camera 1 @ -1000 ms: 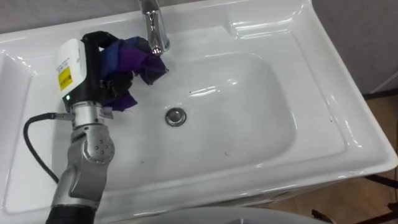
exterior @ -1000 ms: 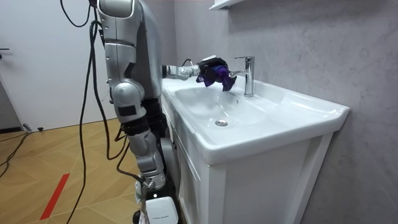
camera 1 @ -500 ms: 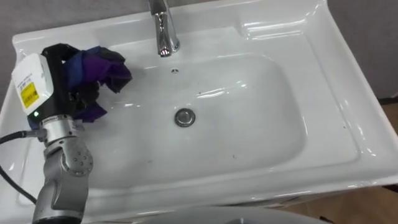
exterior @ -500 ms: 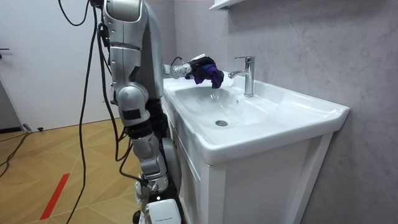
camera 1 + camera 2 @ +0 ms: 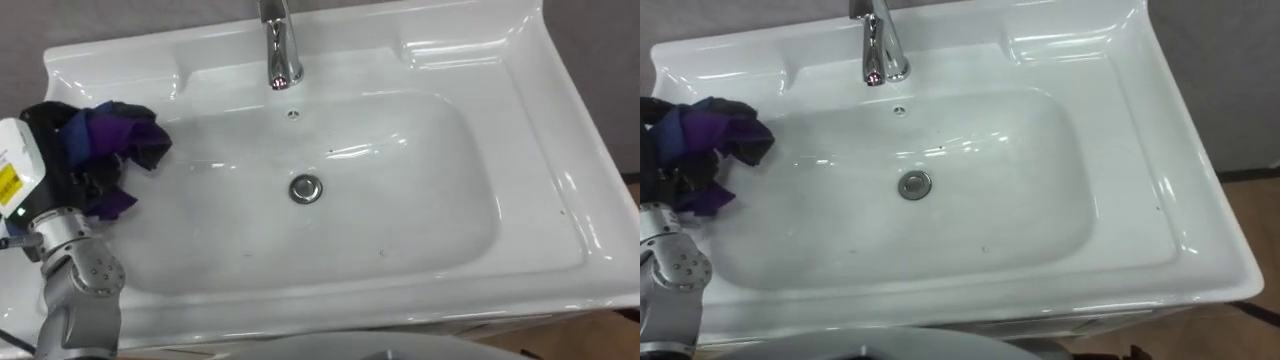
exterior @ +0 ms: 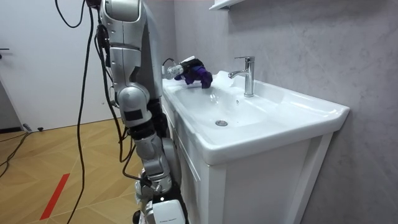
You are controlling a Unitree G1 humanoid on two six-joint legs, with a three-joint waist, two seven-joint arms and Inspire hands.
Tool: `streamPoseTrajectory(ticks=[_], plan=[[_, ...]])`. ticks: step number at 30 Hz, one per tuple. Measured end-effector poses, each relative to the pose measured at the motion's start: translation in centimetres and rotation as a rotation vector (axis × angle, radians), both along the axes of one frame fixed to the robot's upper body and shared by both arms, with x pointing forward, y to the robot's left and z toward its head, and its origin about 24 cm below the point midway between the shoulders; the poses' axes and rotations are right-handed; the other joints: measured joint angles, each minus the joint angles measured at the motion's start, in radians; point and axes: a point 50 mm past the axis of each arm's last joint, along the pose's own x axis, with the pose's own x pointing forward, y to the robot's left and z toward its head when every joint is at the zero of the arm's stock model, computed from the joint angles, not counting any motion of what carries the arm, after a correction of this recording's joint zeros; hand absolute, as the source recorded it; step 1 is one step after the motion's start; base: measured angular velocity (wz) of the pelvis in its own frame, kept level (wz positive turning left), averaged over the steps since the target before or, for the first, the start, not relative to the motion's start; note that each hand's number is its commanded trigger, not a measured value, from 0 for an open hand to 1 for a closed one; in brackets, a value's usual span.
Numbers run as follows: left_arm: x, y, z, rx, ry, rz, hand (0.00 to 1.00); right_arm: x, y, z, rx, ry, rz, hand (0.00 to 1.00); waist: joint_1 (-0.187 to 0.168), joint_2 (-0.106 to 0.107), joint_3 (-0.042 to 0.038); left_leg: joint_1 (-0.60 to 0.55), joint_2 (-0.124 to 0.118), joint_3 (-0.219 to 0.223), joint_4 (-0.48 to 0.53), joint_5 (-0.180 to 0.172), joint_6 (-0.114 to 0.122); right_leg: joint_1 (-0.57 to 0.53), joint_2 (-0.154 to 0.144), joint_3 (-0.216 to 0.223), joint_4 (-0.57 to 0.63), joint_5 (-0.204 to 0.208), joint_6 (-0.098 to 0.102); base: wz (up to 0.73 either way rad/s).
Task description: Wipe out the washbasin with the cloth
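Note:
A white basin [image 5: 420, 215] with a chrome tap [image 5: 281, 45] at its back and a round drain [image 5: 306, 188] in the bowl lies below me. My left hand [image 5: 45, 150] hangs over the basin's left rim, its fingers curled round a bunched purple and blue cloth [image 5: 115, 135]. The cloth [image 5: 710, 135] droops over the bowl's left slope. In the room view the left hand [image 6: 184, 66] holds the cloth [image 6: 198, 74] above the far end of the basin [image 6: 280, 115], left of the tap [image 6: 247, 74].
The basin sits on a white cabinet [image 6: 261, 186] against a grey wall. A flat ledge [image 5: 470, 45] runs along the back right of the basin. Wooden floor [image 6: 56, 168] lies behind me.
My left hand has carried the cloth away from the tap toward the basin's left rim. The eye views have shifted too, so the basin sits further right.

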Motion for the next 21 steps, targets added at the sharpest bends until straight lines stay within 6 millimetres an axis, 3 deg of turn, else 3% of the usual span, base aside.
streamPoseTrajectory(ticks=[5,12,13,14,21], plan=[[-1.2,0.9,-1.9,-0.022,0.08,0.061,1.0,0.4,-0.5,0.2,-0.015,-0.025,-0.013,0.0,0.003,0.002,0.0008,-0.004,0.0,0.0,0.004,0.0,0.0,-0.001,0.0,-0.002,0.0,0.0,0.0,0.0],[-1.5,1.1,-2.1,-0.012,0.075,0.082,1.0,0.5,-0.7,0.3,-0.023,-0.033,-0.007,0.0,0.003,0.004,-0.001,-0.007,0.0,-0.004,0.004,0.0,0.0,-0.002,-0.001,-0.009,0.0,0.0,0.0,0.01],[-1.5,1.1,-2.1,-0.011,0.075,0.083,0.67,0.5,-0.7,0.3,-0.023,-0.034,-0.009,0.0,0.003,0.003,-0.0014,-0.008,0.0,-0.004,0.004,0.0,0.0,-0.002,-0.001,-0.011,0.0,0.0,0.0,0.0],[-1.6,1.1,-2.2,-0.01,0.074,0.084,0.0,0.5,-0.7,0.3,-0.024,-0.034,-0.008,0.0,0.004,0.001,-0.0017,-0.008,0.0,-0.004,0.003,0.0,0.0,-0.002,-0.002,-0.014,-0.001,0.0,0.0,0.0],[-1.9,1.1,-2.8,-0.016,0.098,0.097,0.0,0.5,-0.7,0.3,-0.019,-0.031,-0.004,0.0,0.001,-0.006,-0.006,-0.008,0.0,-0.008,0.002,0.0,0.0,0.002,-0.002,-0.02,-0.002,-0.001,0.0,0.01]])
